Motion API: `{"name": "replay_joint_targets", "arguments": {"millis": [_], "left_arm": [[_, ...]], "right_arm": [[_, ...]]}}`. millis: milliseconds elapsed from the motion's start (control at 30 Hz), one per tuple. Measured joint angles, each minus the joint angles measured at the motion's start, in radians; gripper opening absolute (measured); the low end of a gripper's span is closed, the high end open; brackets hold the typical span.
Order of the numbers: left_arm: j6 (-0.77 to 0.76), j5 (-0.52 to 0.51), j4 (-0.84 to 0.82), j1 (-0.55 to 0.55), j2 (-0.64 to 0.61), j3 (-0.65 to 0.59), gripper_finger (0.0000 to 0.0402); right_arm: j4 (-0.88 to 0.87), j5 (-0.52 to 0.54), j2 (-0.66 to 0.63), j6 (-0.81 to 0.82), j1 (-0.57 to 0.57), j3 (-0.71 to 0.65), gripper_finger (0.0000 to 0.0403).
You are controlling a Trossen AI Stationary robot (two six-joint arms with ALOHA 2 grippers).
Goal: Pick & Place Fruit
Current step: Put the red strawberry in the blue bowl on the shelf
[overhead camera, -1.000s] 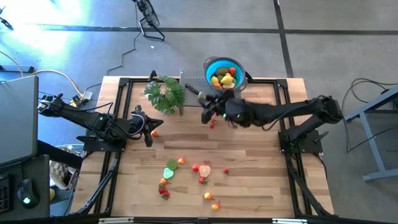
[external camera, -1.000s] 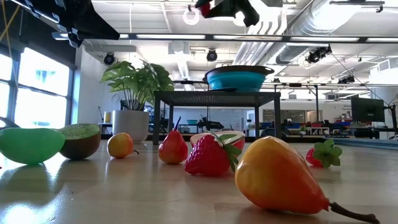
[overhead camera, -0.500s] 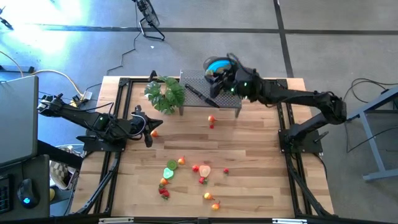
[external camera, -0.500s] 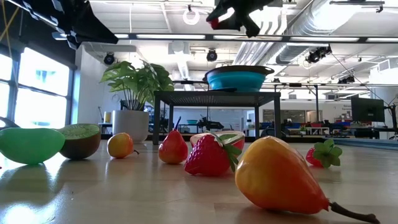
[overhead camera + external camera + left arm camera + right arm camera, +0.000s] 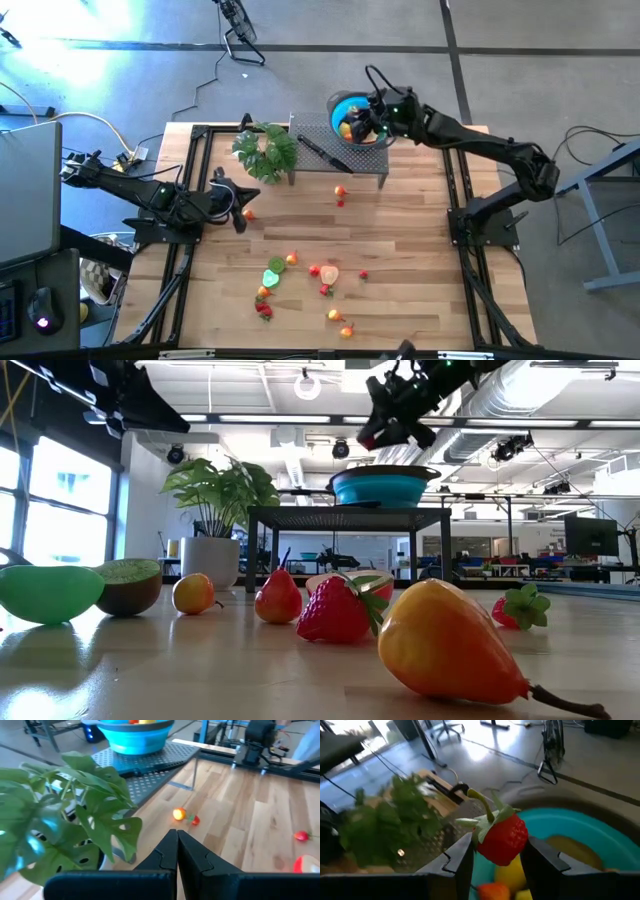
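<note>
Right gripper (image 5: 497, 857) up over the blue bowl (image 5: 352, 104) at the top centre of the high view, pinching a red strawberry (image 5: 504, 836) between its two fingers — leafy cap tilted toward the upper left of the wrist frame, berry clear of the bowl's contents. Below it in the bowl: yellow and orange pieces already in, lemon among them by the look. Bowl sitting on the perforated metal stand (image 5: 338, 150), black-handled knife (image 5: 322, 153) lying on that stand beside it, leafy plant (image 5: 266, 148) just to the left. In the low view, same gripper (image 5: 392, 422) hanging just above the bowl rim, upper middle of the frame. Step in hand, by judgement: the place, with transport looking about finished. Next move likely calls for little — jaws spread so the berry drops among the others, perhaps a slight lowering first so no bounce over the rim; then a lift clear and a reach back for more. Plenty left: loose fruit (image 5: 300, 272) scattered across the lower middle of the table (image 5: 420, 250), plus two small pieces (image 5: 340, 192) just in front of the stand. Left gripper (image 5: 176, 849) parked at the left of the table near the plant, fingers pressed together, holding nothing — waiting.
</note>
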Motion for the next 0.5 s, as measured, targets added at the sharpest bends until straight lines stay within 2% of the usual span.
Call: {"name": "replay_joint_targets", "arguments": {"millis": [167, 333, 500], "left_arm": [[0.0, -0.034, -0.003, 0.0, 0.0, 0.0, 0.0], [0.0, -0.037, -0.003, 0.0, 0.0, 0.0, 0.0], [0.0, -0.037, -0.002, 0.0, 0.0, 0.0, 0.0]], "right_arm": [[-0.054, -0.026, 0.0, -0.087, -0.036, 0.0, 0.0136], [-0.028, -0.041, 0.014, -0.162, -0.038, 0.0, 0.0136], [-0.031, -0.087, 0.061, -0.172, -0.041, 0.019, 0.0136]]}}
